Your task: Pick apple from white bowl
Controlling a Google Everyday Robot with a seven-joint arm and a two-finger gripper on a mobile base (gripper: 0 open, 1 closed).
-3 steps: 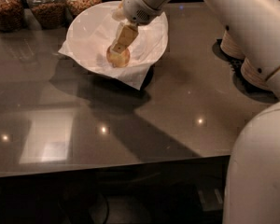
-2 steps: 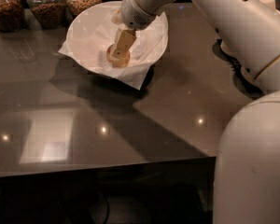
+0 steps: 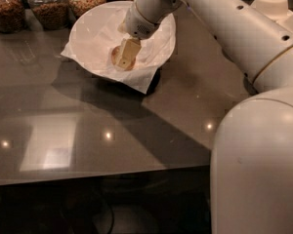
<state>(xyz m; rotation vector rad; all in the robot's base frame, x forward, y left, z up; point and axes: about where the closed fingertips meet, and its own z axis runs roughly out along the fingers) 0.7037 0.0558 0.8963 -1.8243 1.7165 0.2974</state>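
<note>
One apple lies at the bottom of the white bowl, on crinkled paper whose corner hangs over the near rim. My gripper is down inside the bowl, right at the apple and covering part of its right side. It is spread wide, not pinching the fruit. My arm reaches in from the right. The bowl stands far back on the dark table, just in front of a row of glass jars.
</note>
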